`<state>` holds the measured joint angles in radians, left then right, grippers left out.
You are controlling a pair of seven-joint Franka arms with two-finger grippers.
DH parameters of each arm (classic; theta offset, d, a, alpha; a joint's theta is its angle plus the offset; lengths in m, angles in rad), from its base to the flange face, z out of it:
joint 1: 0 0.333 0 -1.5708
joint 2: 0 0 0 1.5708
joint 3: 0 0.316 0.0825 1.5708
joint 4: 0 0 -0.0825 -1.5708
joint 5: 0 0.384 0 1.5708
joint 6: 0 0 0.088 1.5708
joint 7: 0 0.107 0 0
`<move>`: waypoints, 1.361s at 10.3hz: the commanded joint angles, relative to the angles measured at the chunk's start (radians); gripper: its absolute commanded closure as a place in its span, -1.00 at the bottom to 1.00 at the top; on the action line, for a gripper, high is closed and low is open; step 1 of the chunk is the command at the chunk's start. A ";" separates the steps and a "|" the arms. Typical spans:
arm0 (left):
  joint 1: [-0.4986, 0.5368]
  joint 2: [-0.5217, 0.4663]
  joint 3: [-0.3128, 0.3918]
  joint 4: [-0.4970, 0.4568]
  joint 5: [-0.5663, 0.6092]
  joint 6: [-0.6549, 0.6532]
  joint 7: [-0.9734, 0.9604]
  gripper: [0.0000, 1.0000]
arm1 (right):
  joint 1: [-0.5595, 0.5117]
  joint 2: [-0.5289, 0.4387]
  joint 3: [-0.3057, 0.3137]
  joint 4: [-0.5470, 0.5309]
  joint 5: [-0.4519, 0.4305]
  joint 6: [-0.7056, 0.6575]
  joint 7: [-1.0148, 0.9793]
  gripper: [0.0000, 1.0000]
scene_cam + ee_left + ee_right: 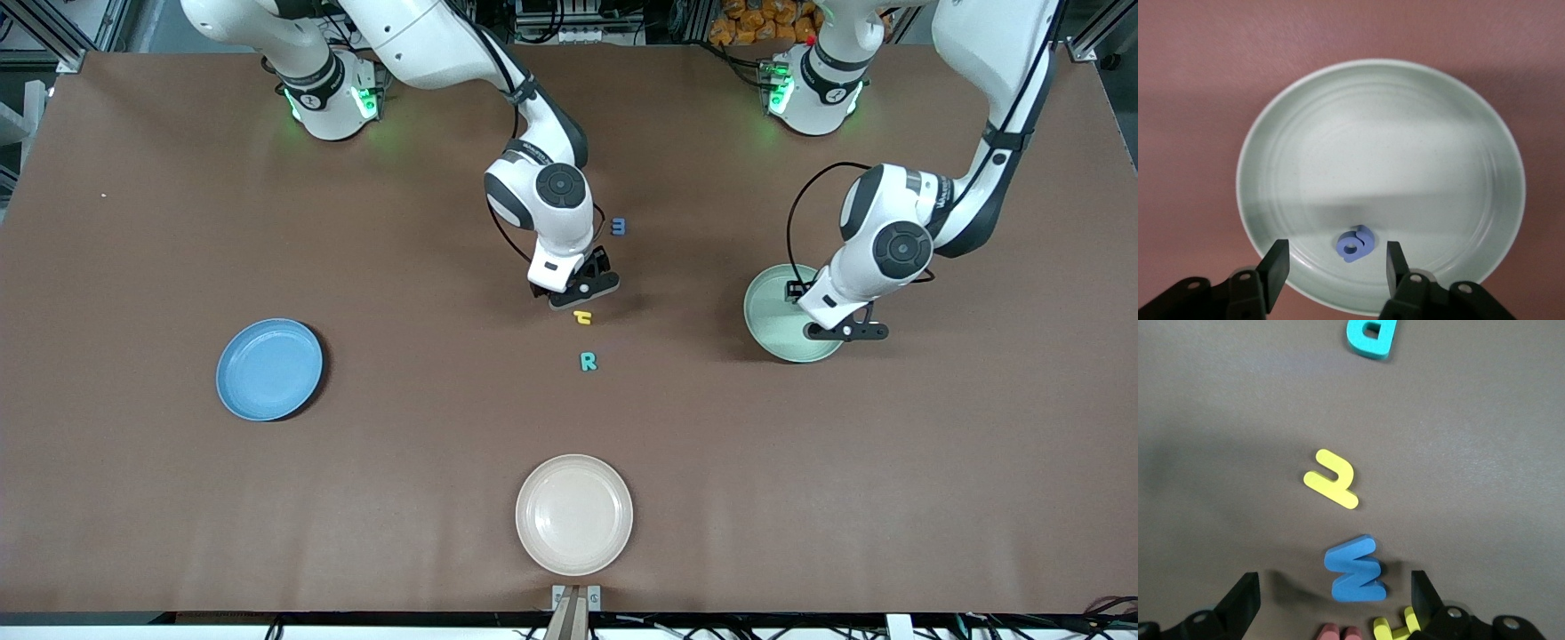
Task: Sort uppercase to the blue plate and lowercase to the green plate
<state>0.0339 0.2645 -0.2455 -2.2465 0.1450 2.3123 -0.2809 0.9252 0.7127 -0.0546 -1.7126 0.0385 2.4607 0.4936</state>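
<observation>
**Letter sorting: both grippers low, jaws apart**

Over the green plate, at the left arm's end of the table, I see the left gripper with its jaws released; a blue rounded letter lies loose on the plate's floor between the fingertips, touched by neither.

Near the table's middle, the right gripper hangs low over a cluster of letters, jaws spread wide and grasping nothing. Between its fingers, flat on the table, lies the blue M. Just beside that letter, at the edge of the right wrist view, I make out part of a yellow H and a red letter that I cannot identify.

A yellow h-like letter lies nearer the front camera than the gripper, and the teal R nearer still. A small blue m rests beside the right arm.

The blue plate sits toward the right arm's end. A cream plate lies nearest the camera.
</observation>
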 commanded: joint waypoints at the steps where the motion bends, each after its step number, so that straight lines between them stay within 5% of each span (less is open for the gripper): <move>1: 0.006 -0.031 -0.008 0.011 -0.025 -0.030 -0.023 -0.33 | 0.014 0.014 -0.008 0.004 -0.011 0.027 0.019 -1.00; 6: 0.003 -0.045 -0.011 0.086 -0.166 -0.057 -0.066 -0.33 | 0.015 0.014 -0.008 -0.010 -0.011 0.043 0.013 -1.00; 7: 0.003 -0.045 -0.012 0.100 -0.191 -0.065 -0.070 -0.33 | 0.023 0.014 -0.010 -0.010 -0.011 0.043 0.013 -0.74; 8: 0.000 -0.047 -0.012 0.114 -0.221 -0.067 -0.075 -0.33 | 0.029 0.014 -0.010 -0.012 -0.011 0.041 0.017 0.24; 9: -0.002 -0.047 -0.012 0.122 -0.232 -0.068 -0.095 -0.33 | 0.032 0.013 -0.010 -0.012 -0.012 0.043 0.017 0.94; 14: -0.002 -0.053 -0.020 0.149 -0.275 -0.070 -0.106 -0.33 | 0.026 0.008 -0.010 -0.009 -0.034 0.041 0.010 1.00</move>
<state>0.0312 0.2325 -0.2603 -2.1069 -0.0959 2.2661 -0.3719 0.9483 0.7116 -0.0575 -1.7180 0.0215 2.4885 0.4932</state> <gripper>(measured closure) 0.330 0.648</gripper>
